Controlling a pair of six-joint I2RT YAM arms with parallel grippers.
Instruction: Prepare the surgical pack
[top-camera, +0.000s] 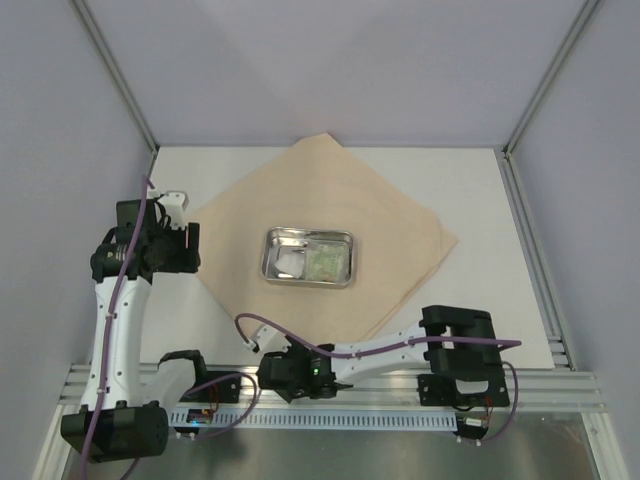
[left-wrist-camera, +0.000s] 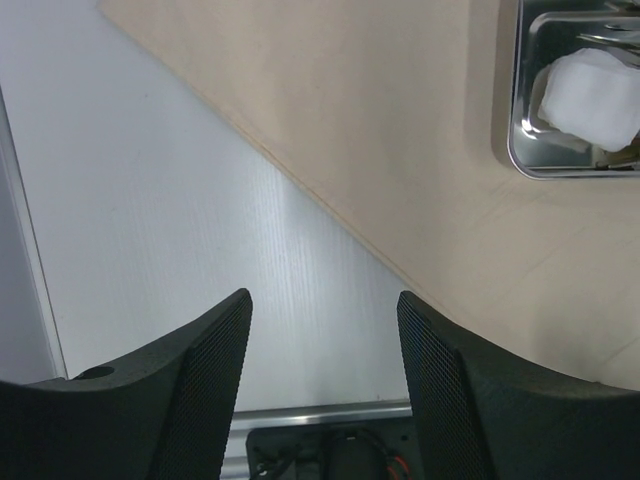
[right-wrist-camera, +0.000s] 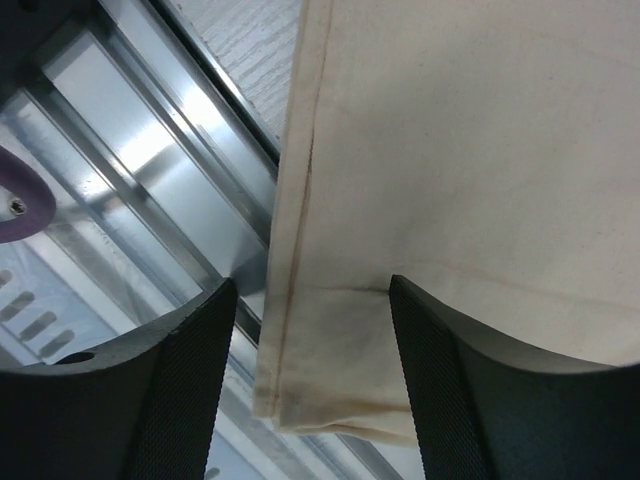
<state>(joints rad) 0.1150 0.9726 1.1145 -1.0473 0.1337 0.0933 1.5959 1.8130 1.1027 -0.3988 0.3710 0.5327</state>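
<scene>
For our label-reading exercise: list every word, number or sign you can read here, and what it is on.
None can be read.
The cloth, the steel tray and the white pad show no print.
The green packet in the tray may be printed, but it is too small to tell.

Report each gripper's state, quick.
Left gripper: open, empty, over the table beside the cloth.
Right gripper: open, astride the cloth's corner, not clamped on it.

The steel tray (top-camera: 310, 233) sits mid tan cloth (top-camera: 400, 215); inside, a white pad (top-camera: 291, 262) and seemingly green packets (top-camera: 326, 262).
</scene>
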